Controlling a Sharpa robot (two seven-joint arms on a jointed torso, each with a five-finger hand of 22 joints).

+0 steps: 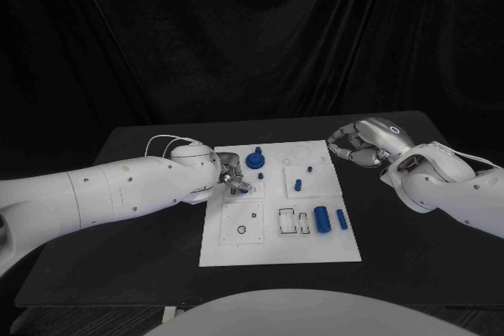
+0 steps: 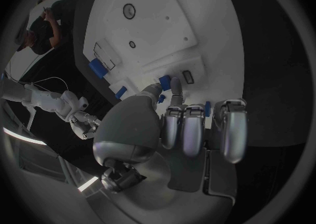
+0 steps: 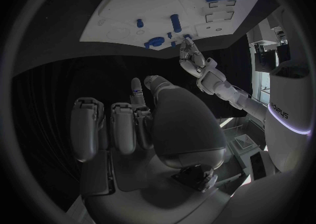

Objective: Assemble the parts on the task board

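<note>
Two silver hands are working at a matte black worktop (image 1: 126, 256), and between them a flat white task board (image 1: 278, 248) is lying. Starting at the left, the left hand (image 1: 233, 177) is reaching over the board's left edge with its fingers curled downward; its thumb and a fingertip are closed on a small blue part (image 2: 165, 81), which the left wrist view is showing pinched right at the tips, well above the board's surface. Just beyond this hand, a rounded blue knob-like part (image 1: 256, 159) is standing on the board. Moving rightward from the hand, a short blue peg (image 1: 297, 184) is standing on a raised square panel, and nearer the robot a thick smooth blue cylinder (image 1: 321, 220) and a thinner blue rod (image 1: 341, 219) are lying side by side next to some rectangular outlined slots. Farther right, the right hand (image 1: 357, 145) is hanging just off the board's far right corner, well apart from every part, its jointed metallic fingers curled inward toward the palm and gripping nothing.
</note>
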